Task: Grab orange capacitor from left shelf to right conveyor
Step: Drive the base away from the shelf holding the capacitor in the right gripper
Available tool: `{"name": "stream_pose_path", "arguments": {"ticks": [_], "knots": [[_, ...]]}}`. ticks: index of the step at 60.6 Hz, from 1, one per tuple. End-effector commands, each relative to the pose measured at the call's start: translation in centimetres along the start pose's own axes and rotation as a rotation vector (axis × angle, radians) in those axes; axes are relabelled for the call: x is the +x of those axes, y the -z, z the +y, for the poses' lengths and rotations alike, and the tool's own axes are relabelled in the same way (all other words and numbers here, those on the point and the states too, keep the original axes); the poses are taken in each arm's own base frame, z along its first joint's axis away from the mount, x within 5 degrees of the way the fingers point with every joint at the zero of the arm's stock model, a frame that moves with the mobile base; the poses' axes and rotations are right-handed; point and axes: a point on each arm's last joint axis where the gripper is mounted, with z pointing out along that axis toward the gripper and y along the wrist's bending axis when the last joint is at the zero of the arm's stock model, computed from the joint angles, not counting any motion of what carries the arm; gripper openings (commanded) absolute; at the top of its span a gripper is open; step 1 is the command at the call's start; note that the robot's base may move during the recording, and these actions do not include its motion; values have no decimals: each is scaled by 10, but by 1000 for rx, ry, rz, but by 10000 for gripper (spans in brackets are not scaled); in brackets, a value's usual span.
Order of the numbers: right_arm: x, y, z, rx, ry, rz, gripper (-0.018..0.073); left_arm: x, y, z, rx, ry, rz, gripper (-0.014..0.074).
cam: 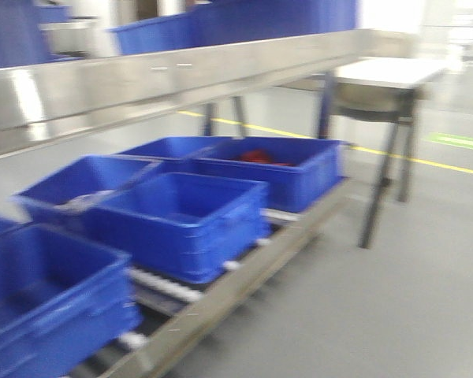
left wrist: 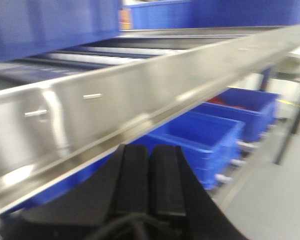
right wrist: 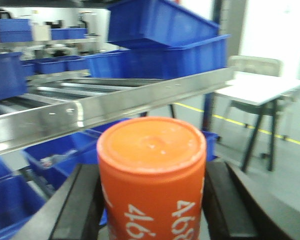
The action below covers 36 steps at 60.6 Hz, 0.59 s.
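My right gripper (right wrist: 151, 200) is shut on the orange capacitor (right wrist: 152, 180), a thick orange cylinder with white digits on its side, held upright between the two black fingers (right wrist: 82, 205). It is in the air in front of the steel rail of a roller shelf (right wrist: 140, 97). My left gripper (left wrist: 150, 177) is shut and empty, its black pads pressed together just below the steel shelf rail (left wrist: 140, 105). Neither gripper shows in the front view, which is blurred.
A two-level steel roller rack (cam: 181, 71) carries blue bins: several on the lower level (cam: 181, 220), one holding red parts (cam: 256, 156), more on top (right wrist: 160, 25). A white table (cam: 394, 75) stands at the right on a grey floor with a yellow line (cam: 426, 161).
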Motion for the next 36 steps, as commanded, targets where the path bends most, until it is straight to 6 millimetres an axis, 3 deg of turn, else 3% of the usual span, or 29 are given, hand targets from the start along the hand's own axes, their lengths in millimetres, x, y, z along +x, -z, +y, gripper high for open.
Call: {"name": "stream_pose_path", "arguments": {"ticks": [1, 36], "knots": [[-16, 1, 2, -13, 7, -104, 67, -10, 2, 0, 3, 4, -103, -127], [-16, 1, 2, -13, 7, -104, 67, -10, 2, 0, 1, 3, -103, -127]]}}
